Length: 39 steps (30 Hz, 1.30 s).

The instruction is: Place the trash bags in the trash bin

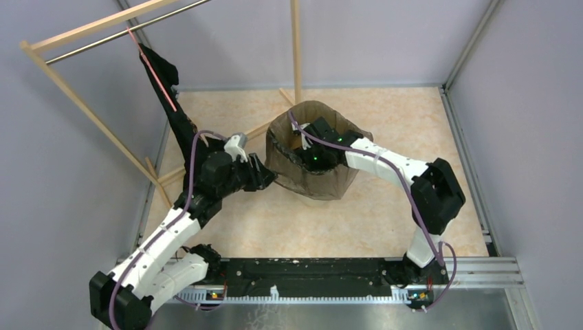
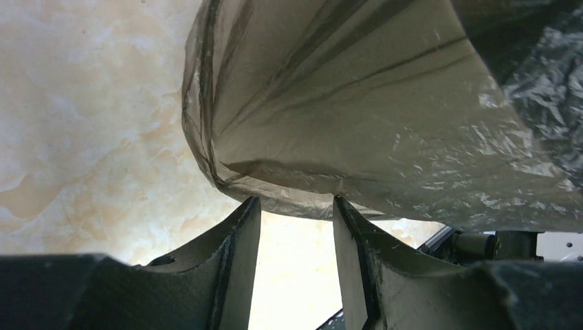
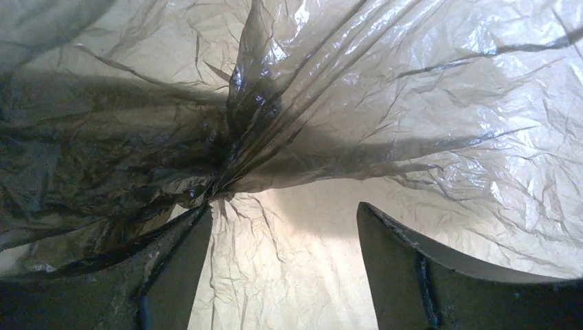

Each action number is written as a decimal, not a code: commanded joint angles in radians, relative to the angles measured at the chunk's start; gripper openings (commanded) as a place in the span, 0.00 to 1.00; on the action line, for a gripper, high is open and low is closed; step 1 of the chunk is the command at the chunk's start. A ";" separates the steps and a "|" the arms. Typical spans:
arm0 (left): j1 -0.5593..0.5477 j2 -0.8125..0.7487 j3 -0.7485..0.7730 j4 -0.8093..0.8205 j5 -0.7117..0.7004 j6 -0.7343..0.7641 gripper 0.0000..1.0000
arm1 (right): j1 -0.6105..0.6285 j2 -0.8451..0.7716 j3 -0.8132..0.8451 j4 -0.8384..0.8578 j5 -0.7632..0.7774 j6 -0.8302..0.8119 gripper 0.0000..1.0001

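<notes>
A translucent brown trash bag (image 1: 323,180) is draped over the trash bin (image 1: 283,132). My right gripper (image 1: 311,142) reaches down inside the bag-lined bin. Its jaws (image 3: 285,210) stand open, with a gathered bunch of film (image 3: 227,158) touching the left fingertip. My left gripper (image 1: 267,177) is outside the bin's left wall. It is open (image 2: 297,203), its tips just under the bag's hanging edge (image 2: 289,196). A black garment hangs from the rack.
A wooden rack (image 1: 75,96) with a metal rail stands at the back left, one post (image 1: 296,48) rising just behind the bin. Grey walls enclose the marbled table (image 1: 399,124). A black rail (image 1: 309,271) runs along the near edge.
</notes>
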 commanded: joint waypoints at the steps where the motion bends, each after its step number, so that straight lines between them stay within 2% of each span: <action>1: -0.001 0.050 -0.012 0.136 0.004 -0.007 0.49 | 0.017 -0.074 0.066 0.000 -0.021 0.017 0.79; 5: 0.000 0.116 -0.023 0.156 -0.005 -0.013 0.48 | 0.017 -0.080 0.082 -0.014 -0.006 0.015 0.83; 15: 0.000 0.208 -0.073 0.216 -0.031 -0.018 0.46 | 0.013 -0.086 0.086 -0.029 0.018 0.005 0.83; 20: -0.001 0.234 -0.091 0.238 -0.033 -0.018 0.45 | -0.006 -0.120 0.095 -0.021 0.030 0.008 0.72; 27: -0.003 0.277 -0.109 0.258 -0.021 -0.016 0.43 | -0.006 -0.194 0.133 -0.021 0.032 0.022 0.69; 32: -0.003 0.253 -0.112 0.229 -0.033 -0.007 0.43 | -0.008 -0.262 0.136 -0.015 0.017 0.034 0.71; 35: -0.004 0.225 -0.107 0.200 -0.046 0.003 0.44 | -0.008 -0.332 0.121 0.016 0.028 0.039 0.77; 37: -0.004 0.207 -0.100 0.178 -0.047 0.007 0.45 | -0.009 -0.382 0.108 0.033 0.063 0.039 0.80; 39: -0.004 0.188 -0.088 0.155 -0.040 0.011 0.46 | -0.009 -0.439 0.090 0.035 0.172 0.027 0.82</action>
